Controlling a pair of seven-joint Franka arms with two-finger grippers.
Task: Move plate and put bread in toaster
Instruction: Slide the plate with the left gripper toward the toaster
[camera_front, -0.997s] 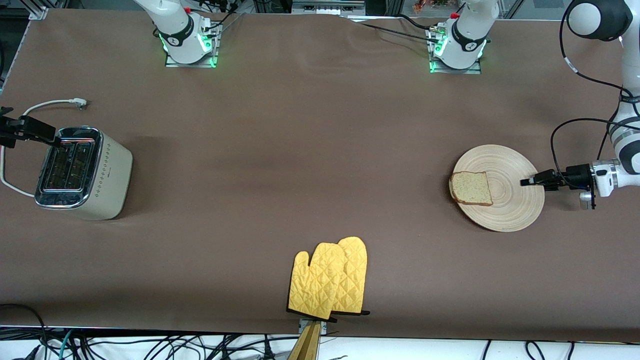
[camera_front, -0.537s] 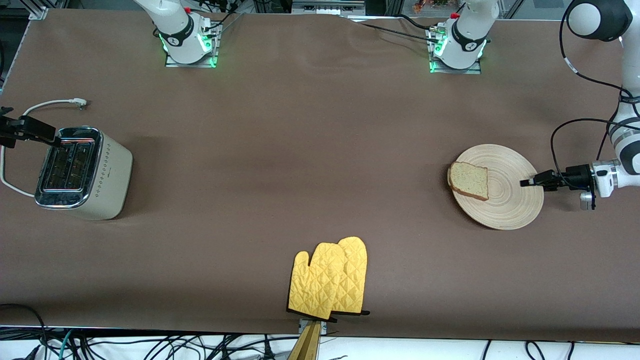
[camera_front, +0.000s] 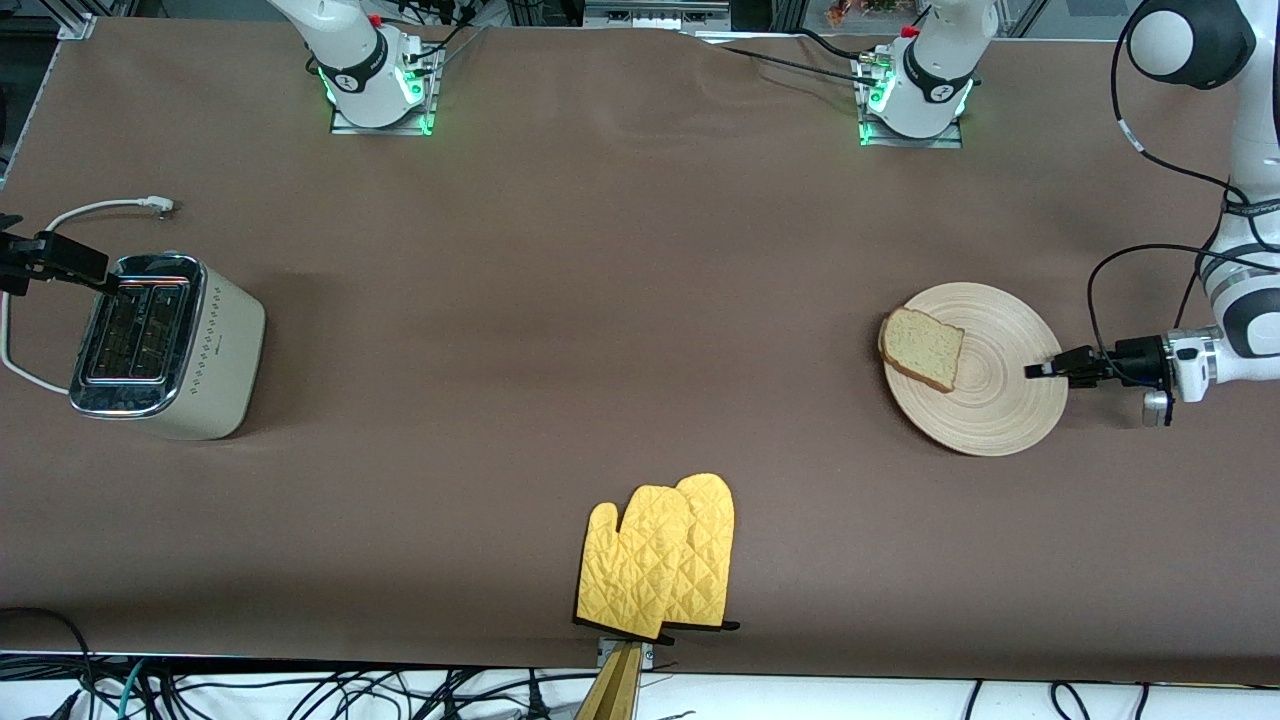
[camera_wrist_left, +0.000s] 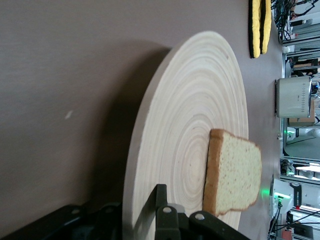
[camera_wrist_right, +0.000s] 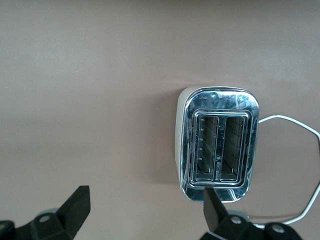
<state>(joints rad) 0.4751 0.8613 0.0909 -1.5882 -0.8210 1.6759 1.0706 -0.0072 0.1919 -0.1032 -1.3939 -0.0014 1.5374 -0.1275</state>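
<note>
I have my left tool clamped on the rim of the round pale wooden plate carrying the speckled brown bread slice, while my open right tool hovers over the empty cream two-slot toaster

Even overhead light, soft shadows, glare on toaster chrome, sharp focus
</note>
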